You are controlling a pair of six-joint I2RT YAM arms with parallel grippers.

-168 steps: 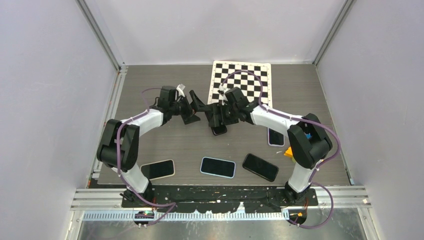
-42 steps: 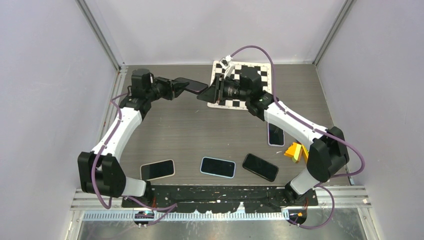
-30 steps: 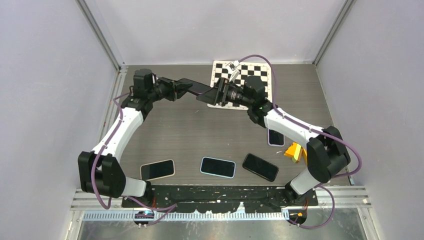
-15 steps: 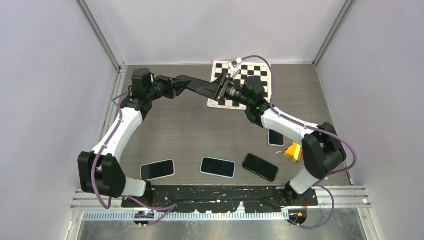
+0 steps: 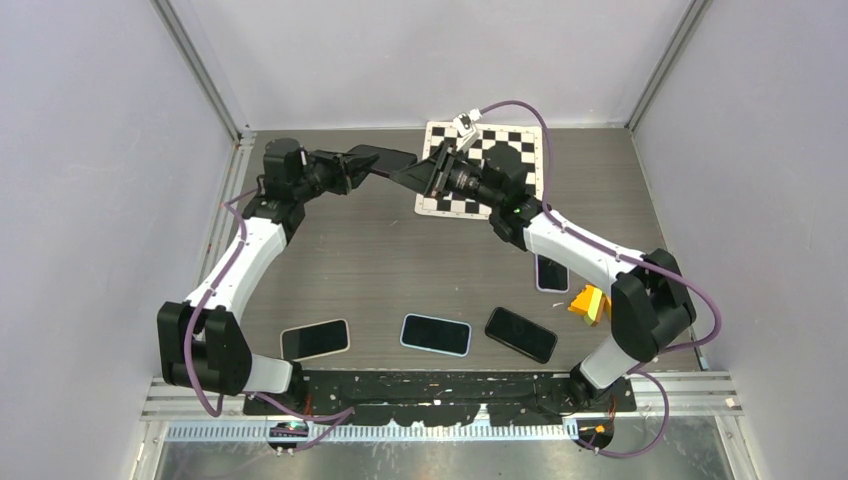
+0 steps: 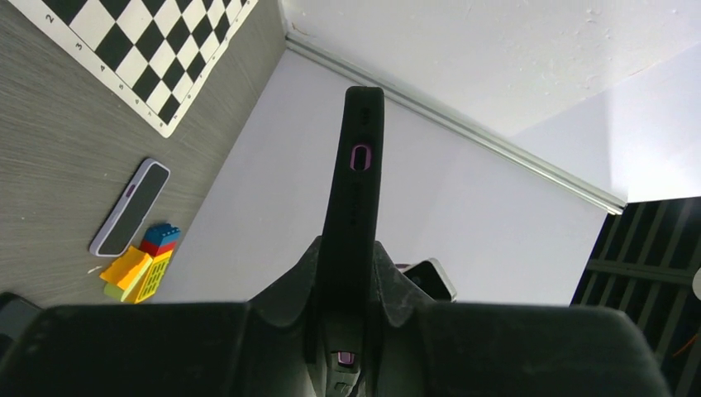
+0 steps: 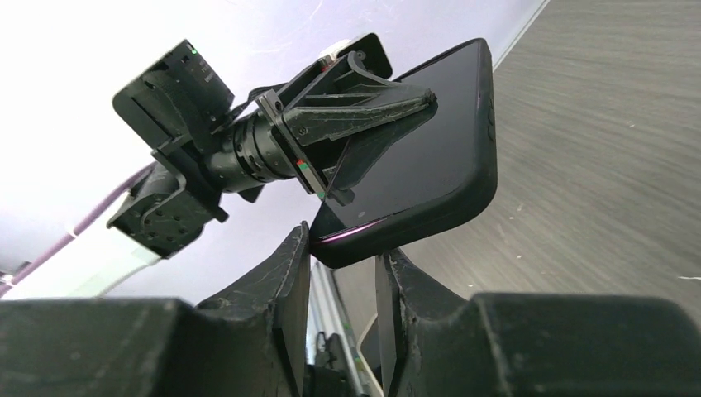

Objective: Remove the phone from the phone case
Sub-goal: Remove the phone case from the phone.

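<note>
The phone (image 7: 413, 149), dark screen up, sits in a black phone case (image 7: 450, 207) and is held in the air over the table's far side. My left gripper (image 5: 352, 166) is shut on one end; in the left wrist view the case (image 6: 355, 182) stands edge-on between my left gripper's (image 6: 351, 248) fingers, a purple button showing. My right gripper (image 5: 416, 178) meets the other end. In the right wrist view my right gripper (image 7: 343, 244) has its fingertips (image 7: 299, 248) apart at the case's near corner.
A checkerboard sheet (image 5: 512, 150) lies at the back of the table. Three phones (image 5: 315, 339), (image 5: 436, 334), (image 5: 521, 334) lie along the near edge, and another phone (image 5: 551, 272) and coloured bricks (image 5: 590, 303) at the right. Walls close in on three sides.
The right gripper's jaws have narrowed from wide open at the case's corner. The held phone has shifted slightly back and left. Earlier both grippers were lower, over the table's middle.
</note>
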